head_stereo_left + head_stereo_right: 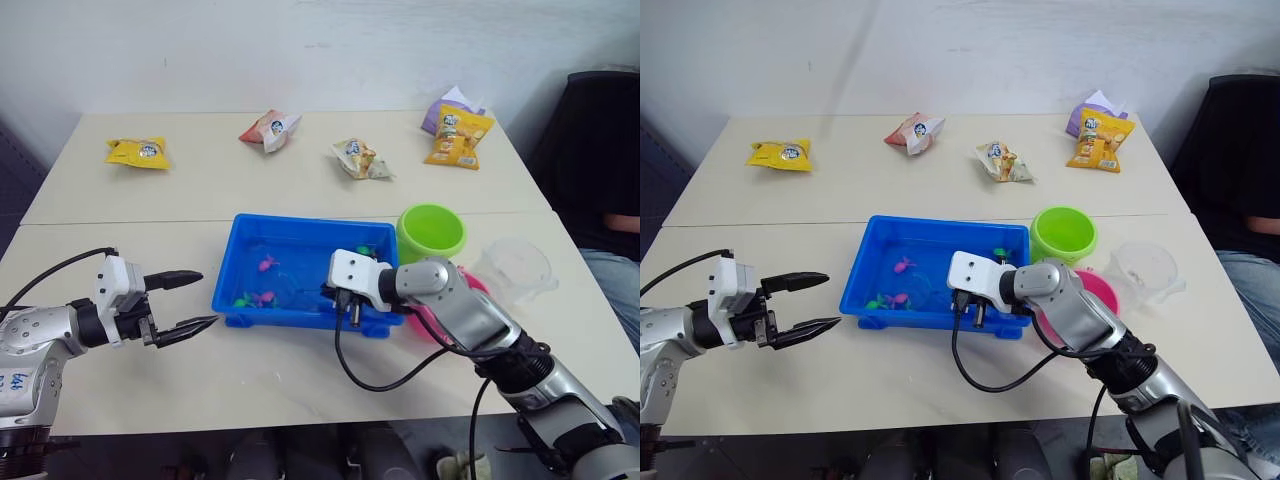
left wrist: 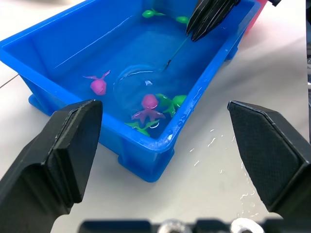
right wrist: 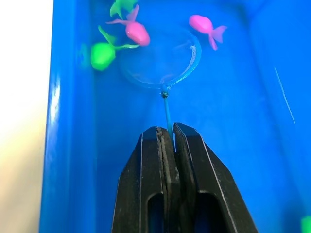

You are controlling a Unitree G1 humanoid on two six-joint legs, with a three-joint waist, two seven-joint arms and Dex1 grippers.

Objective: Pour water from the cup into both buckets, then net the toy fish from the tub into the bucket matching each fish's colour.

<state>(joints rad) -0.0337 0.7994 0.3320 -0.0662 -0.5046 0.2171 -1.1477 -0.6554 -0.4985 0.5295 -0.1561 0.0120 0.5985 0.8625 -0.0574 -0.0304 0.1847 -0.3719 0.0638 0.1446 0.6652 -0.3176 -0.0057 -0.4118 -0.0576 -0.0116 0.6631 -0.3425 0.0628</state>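
Five snack packets lie along the far half of the table (image 1: 300, 360): a yellow packet (image 1: 138, 152) far left, a red-and-white packet (image 1: 269, 129), a pale packet (image 1: 361, 159), and an orange-yellow packet (image 1: 459, 137) leaning on a purple packet (image 1: 445, 105) far right. Print on all of them is too small to read. The left forearm carries handwritten blue marks, not legible.

Tub (image 1: 298, 270) sits mid-table, long side toward the robot, holding water and the toy fish. Right gripper (image 3: 167, 133) is over the tub's near right part, fingers pinched tight on the net's thin stick. Net (image 3: 160, 60) hoop is down in the water near the near-left corner. Just beside the hoop rim: one pink fish (image 3: 137, 32) and two green fish (image 3: 102, 54) toward the near wall, a second pink fish (image 3: 204, 24) on the other side. More green fish (image 2: 151, 13) lie near the far right corner.

Green bucket (image 1: 431, 232) stands just off the tub's far right corner; pink bucket (image 1: 1095, 292) is beside the tub's right end, partly behind the right arm. Cup (image 1: 516, 268) stands right of the buckets, near the table's right edge.

Left gripper (image 1: 186, 301) hovers over bare tabletop left of the tub, fingers spread wide, holding nothing. Water droplets dot the table by the tub's near wall. Open tabletop runs along the whole near edge and to the left.
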